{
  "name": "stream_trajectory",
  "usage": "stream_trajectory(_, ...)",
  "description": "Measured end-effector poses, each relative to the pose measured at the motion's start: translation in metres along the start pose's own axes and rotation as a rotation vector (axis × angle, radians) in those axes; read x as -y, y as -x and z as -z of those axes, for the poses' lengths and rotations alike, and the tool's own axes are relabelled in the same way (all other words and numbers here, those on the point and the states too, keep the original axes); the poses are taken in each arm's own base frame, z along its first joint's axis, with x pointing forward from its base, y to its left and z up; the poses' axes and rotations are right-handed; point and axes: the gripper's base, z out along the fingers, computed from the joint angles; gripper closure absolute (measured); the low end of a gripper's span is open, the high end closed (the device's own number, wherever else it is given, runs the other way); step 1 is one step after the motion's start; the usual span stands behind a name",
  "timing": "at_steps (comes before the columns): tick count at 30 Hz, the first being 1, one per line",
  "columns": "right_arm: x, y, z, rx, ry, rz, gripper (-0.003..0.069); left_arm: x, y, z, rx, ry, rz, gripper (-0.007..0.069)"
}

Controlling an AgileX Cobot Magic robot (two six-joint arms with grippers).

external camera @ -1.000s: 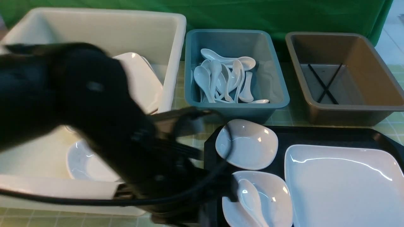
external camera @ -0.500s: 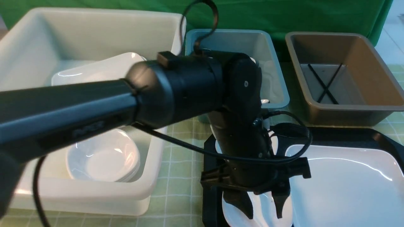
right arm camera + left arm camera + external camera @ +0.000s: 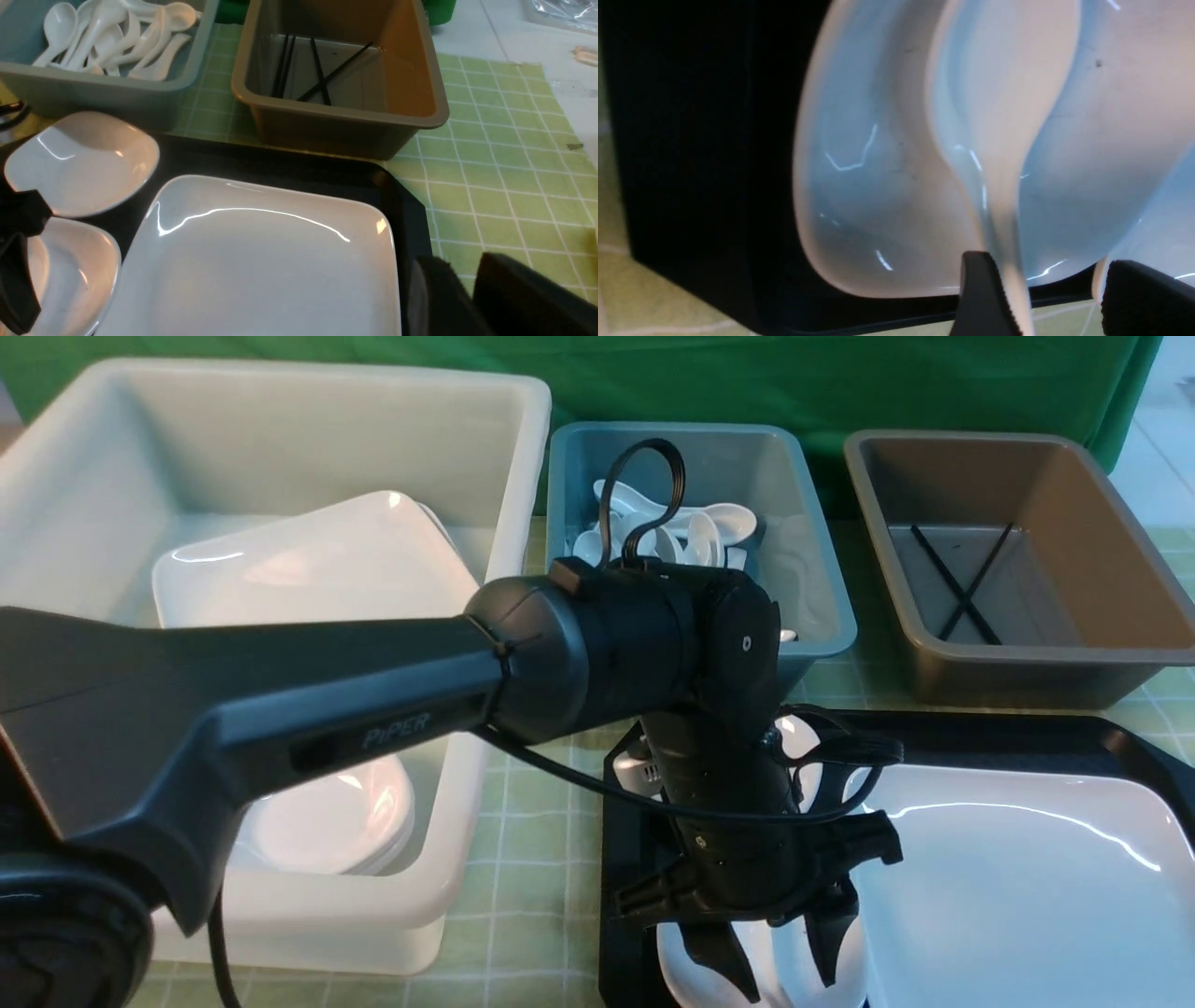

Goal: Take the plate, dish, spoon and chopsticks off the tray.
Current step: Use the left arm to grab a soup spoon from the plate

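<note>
Green-checked worktop carries big flat black plastic tray at right. Large glossy white rounded-square plate fills tray's right part. Short glossy white soup spoon lies in small white dish at tray's near left corner. Left fingers spread, straddling spoon handle, handle just beside one finger. Right fingers dark, cropped near tray's right rim; cannot tell whether spread or pressed together.

White bin, blue bin and brown bin in a row on green checked cloth — green backdrop behind
</note>
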Motion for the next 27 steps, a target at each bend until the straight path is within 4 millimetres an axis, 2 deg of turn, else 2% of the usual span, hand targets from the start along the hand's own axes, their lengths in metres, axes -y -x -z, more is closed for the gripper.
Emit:
stream_trajectory(8, 0.0, 0.0, 0.0, 0.001, -0.001, 0.0, 0.0517, 0.0, 0.001, -0.001, 0.004, -0.002, 0.0, 0.0296)
stream_trajectory(16, 0.0, 0.0, 0.0, 0.004, -0.001, 0.0, 0.0514, -0.006, 0.006, -0.019, -0.03, 0.054, 0.042, 0.0296)
stream_trajectory(27, 0.0, 0.0, 0.0, 0.003, -0.001, -0.003, 0.0498, -0.003, 0.014, -0.031, 0.016, 0.012, 0.05, 0.0296)
